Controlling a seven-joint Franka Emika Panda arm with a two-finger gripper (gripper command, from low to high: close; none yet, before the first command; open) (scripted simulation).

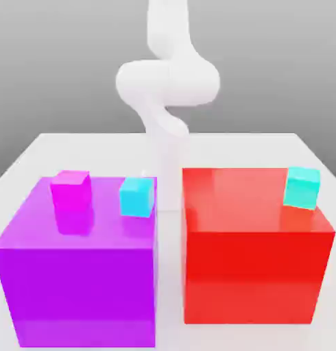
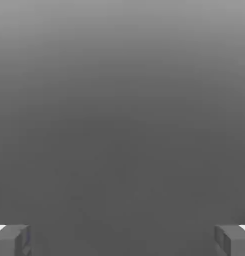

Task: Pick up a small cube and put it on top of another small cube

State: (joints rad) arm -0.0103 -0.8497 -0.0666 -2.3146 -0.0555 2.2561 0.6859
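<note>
Grey void between claw (image 2: 122, 240) fingers

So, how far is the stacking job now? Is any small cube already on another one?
Nothing looks done yet. The magenta cube and one cyan cube sit apart on the purple block; the second cyan cube sits alone on the red block. Nothing is in hand: the gripper has its jaws wide open with nothing between them. The pick, the carry and the placing are all left.
</note>
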